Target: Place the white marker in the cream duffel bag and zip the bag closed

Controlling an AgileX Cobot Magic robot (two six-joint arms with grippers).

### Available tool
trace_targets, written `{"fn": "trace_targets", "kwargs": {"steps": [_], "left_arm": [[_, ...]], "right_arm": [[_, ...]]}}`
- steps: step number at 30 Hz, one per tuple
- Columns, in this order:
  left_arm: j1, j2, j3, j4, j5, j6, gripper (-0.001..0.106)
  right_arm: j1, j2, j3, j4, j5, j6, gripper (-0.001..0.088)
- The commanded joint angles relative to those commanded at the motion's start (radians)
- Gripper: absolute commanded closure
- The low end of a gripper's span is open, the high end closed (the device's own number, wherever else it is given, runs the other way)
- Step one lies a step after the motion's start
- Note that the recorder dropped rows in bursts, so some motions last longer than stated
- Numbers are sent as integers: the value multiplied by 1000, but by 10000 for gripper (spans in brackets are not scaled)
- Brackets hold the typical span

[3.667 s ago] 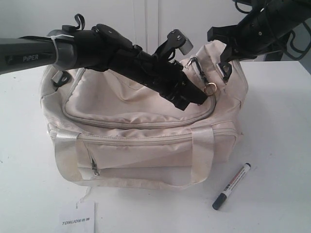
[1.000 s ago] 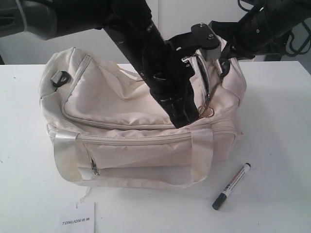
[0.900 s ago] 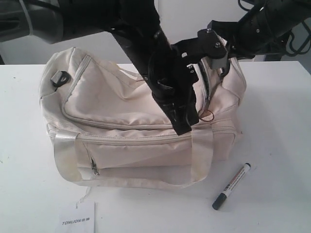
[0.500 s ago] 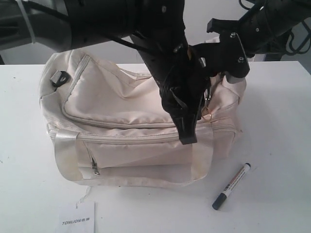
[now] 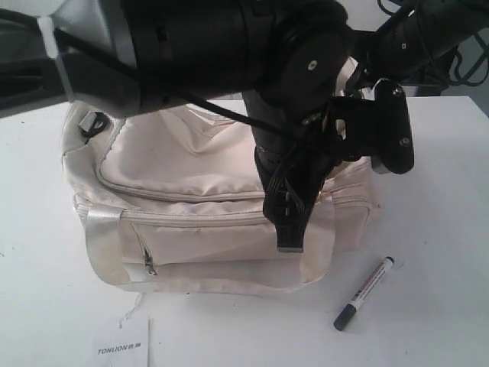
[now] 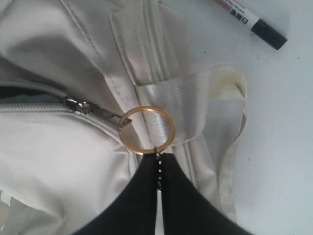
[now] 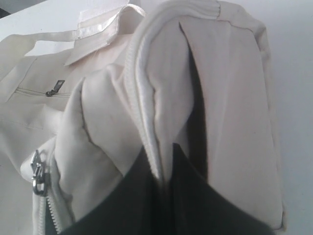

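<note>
The cream duffel bag (image 5: pixel 191 199) stands mid-table. My left gripper (image 5: pixel 290 238) reaches down over its front right corner. In the left wrist view this gripper (image 6: pixel 160 157) is shut on the gold keyring pull (image 6: pixel 146 130), which hangs from the zipper slider (image 6: pixel 80 105). A dark slit of open zipper (image 6: pixel 19 92) shows behind the slider. My right gripper (image 7: pixel 164 152) is shut on the piped edge of the bag (image 7: pixel 234 98) at its end. The white marker (image 5: pixel 365 293) lies on the table to the right of the bag, held by nothing; its dark end also shows in the left wrist view (image 6: pixel 266 33).
A paper tag printed TONLION (image 5: pixel 122 348) lies at the front edge of the white table (image 5: pixel 443 229). Satin strap handles (image 5: pixel 103 245) hang down the bag's front. My right arm (image 5: pixel 420 34) comes in from the upper right. A second zipper slider (image 7: pixel 36 177) sits on the bag's side.
My left arm has swung forward and to the right over the bag, drawing the keyring pull down to the front right corner. The right gripper kept its hold; the marker stayed put.
</note>
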Motion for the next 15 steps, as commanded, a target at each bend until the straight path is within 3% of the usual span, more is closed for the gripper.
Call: {"fn": "trace_targets", "kwargs": {"steps": [15], "left_arm": [[-3,0,0,10,150,-53,1053]], "right_arm": [[0,0,0,-2,-2,2,868]]}}
